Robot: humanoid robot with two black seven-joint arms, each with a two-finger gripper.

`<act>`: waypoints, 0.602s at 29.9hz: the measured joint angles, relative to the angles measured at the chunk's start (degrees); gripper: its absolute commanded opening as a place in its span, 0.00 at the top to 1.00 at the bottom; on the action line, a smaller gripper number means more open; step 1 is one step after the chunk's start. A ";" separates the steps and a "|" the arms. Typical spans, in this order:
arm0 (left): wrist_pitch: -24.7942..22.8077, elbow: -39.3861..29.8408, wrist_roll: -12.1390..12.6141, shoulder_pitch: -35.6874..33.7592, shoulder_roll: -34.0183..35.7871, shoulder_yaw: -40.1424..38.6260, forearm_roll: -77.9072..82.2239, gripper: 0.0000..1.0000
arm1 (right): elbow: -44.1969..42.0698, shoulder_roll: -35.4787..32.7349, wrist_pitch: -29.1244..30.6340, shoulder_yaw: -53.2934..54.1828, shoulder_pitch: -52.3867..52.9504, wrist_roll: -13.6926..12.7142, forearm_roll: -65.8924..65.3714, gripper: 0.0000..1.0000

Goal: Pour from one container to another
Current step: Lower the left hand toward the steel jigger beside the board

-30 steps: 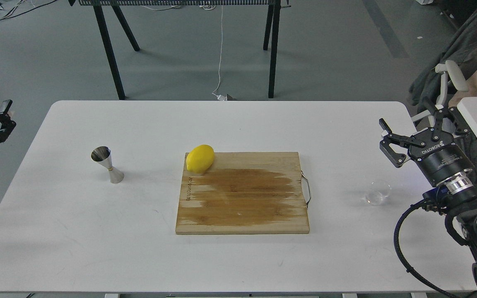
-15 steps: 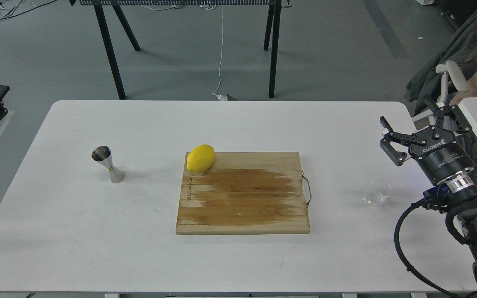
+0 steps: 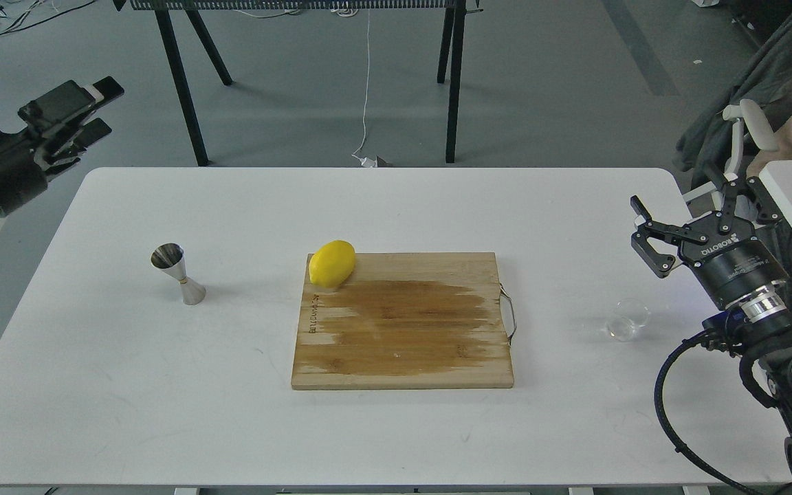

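The small clear glass cup [image 3: 628, 320] stands on the white table [image 3: 396, 206] at the right, empty as far as I can see. My right gripper [image 3: 672, 185] hovers open just behind and to the right of it, holding nothing. The shiny steel jigger [image 3: 177, 273] stands upright at the table's left. My left gripper [image 3: 103, 107] is high at the far left, beyond the table's back-left corner, well away from the jigger. Its fingers are apart and empty.
A wooden cutting board [image 3: 403, 330] with a dark wet patch and a metal handle lies in the middle, between cup and jigger. A yellow lemon [image 3: 332, 262] rests on its back-left corner. Black table legs [image 3: 179, 82] stand on the floor behind.
My left arm has swung up and to the right from the left edge, so its gripper now points toward the table's back-left corner. The right arm, cup and jigger have stayed put.
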 measured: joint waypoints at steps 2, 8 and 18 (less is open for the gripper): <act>7.84 -1.95 0.00 1.69 0.95 0.17 4.12 0.00 | -0.08 0.00 0.00 0.00 -0.05 0.00 0.00 0.01; 28.04 -4.21 0.00 9.14 1.93 0.33 12.72 0.01 | -0.41 0.00 0.00 0.08 -0.22 0.00 -0.03 0.01; 30.89 -3.03 0.00 22.72 -1.90 -0.18 27.18 0.01 | -0.52 0.05 0.00 0.10 -0.27 0.03 -0.09 0.01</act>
